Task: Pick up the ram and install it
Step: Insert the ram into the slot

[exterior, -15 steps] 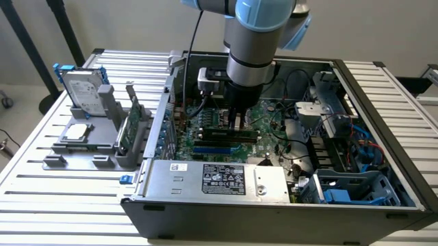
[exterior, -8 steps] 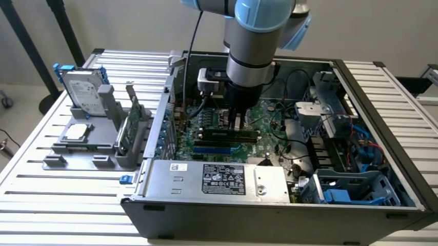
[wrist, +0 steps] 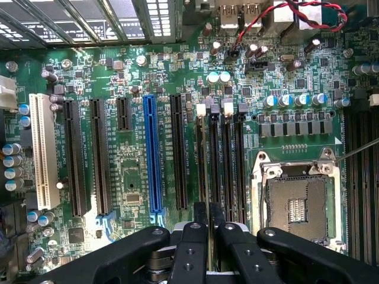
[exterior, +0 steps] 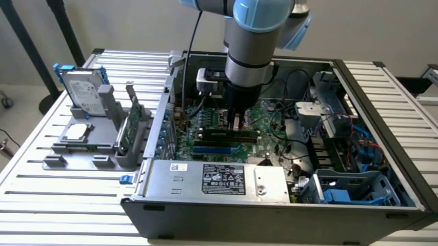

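The ram (exterior: 222,135) is a long thin stick with dark chips. It stands on edge in the memory slots of the motherboard (exterior: 205,120), inside the open computer case. My gripper (exterior: 236,125) comes straight down onto it from above. In the wrist view the ram (wrist: 208,177) is edge-on and runs along a slot between white latches. The black fingers (wrist: 192,248) of my gripper (wrist: 208,228) are closed tight on its two faces. The stick's lower edge is hidden in the slot.
A grey holder (exterior: 82,151) to the exterior view's left of the case carries a silver hard drive (exterior: 85,92) and a green expansion card (exterior: 130,123). The power supply (exterior: 219,179), drive cage (exterior: 321,102) and cables (exterior: 342,138) crowd the case. An empty CPU socket (wrist: 296,204) lies beside the memory slots.
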Robot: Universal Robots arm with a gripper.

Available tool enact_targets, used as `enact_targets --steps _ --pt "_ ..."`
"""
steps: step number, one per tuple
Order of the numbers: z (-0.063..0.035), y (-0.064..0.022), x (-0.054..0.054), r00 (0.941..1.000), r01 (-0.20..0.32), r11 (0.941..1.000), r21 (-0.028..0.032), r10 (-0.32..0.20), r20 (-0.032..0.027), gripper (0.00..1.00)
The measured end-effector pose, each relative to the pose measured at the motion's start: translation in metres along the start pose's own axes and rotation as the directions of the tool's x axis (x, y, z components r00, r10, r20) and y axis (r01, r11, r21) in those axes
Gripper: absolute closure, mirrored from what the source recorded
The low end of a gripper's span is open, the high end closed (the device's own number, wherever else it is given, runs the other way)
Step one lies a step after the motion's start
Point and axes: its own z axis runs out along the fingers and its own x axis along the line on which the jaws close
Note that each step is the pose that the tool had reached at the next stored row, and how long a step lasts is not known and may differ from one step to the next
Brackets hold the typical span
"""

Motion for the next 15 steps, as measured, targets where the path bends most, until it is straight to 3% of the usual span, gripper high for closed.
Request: enact_targets --steps 15 --pt "0.0012 -0.0007 -0.0008 1.0000 0.000 1.0000 0.0001 0.000 0.0001 0.86"
